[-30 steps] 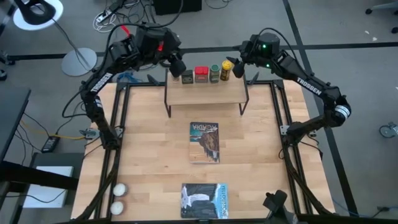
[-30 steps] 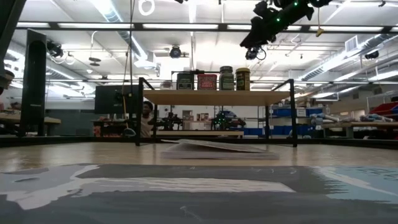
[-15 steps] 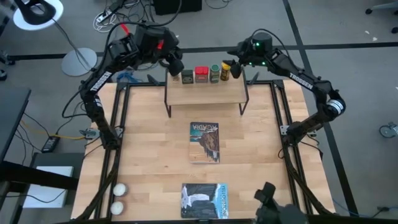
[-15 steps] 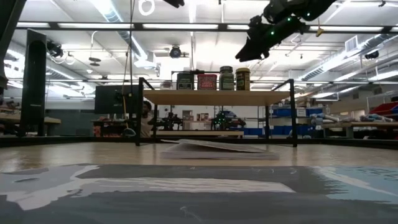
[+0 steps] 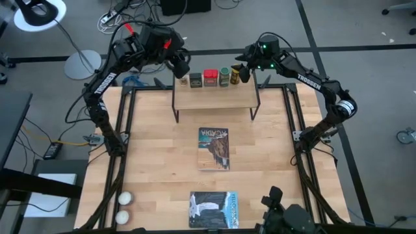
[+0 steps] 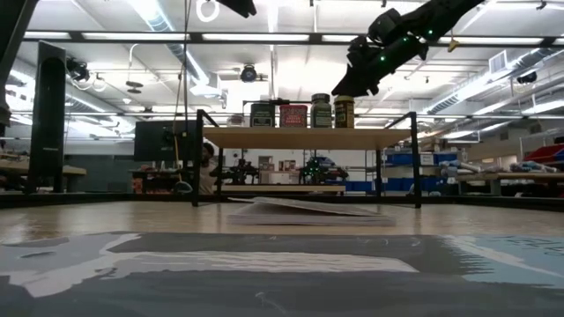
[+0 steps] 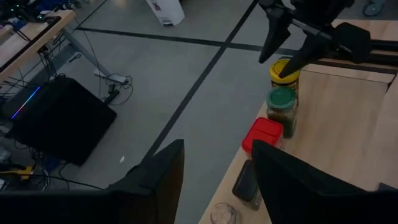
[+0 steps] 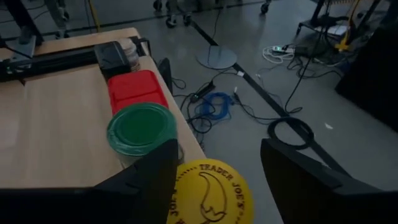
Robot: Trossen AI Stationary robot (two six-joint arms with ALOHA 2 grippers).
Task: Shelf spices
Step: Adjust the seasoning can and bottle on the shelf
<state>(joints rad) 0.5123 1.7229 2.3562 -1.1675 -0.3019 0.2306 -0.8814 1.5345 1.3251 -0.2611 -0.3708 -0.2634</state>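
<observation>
Five spice containers are lined up along the rear edge of the shelf (image 5: 214, 99), and the yellow-lidded jar (image 5: 236, 73) is seen upright at the right-hand end of the row, just beside the green jar (image 5: 224, 76). The right gripper (image 5: 245, 69) is poised directly over that yellow lid, fingers parted to either side of it with nothing held. The left gripper (image 5: 183, 65) is held open and empty above the opposite end, near the tiny pale jar (image 5: 184, 80).

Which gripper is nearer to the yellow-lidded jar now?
Right. The right gripper hangs just above the yellow-lidded jar, fingers astride its lid; the left gripper hovers at the shelf's opposite end.
</observation>
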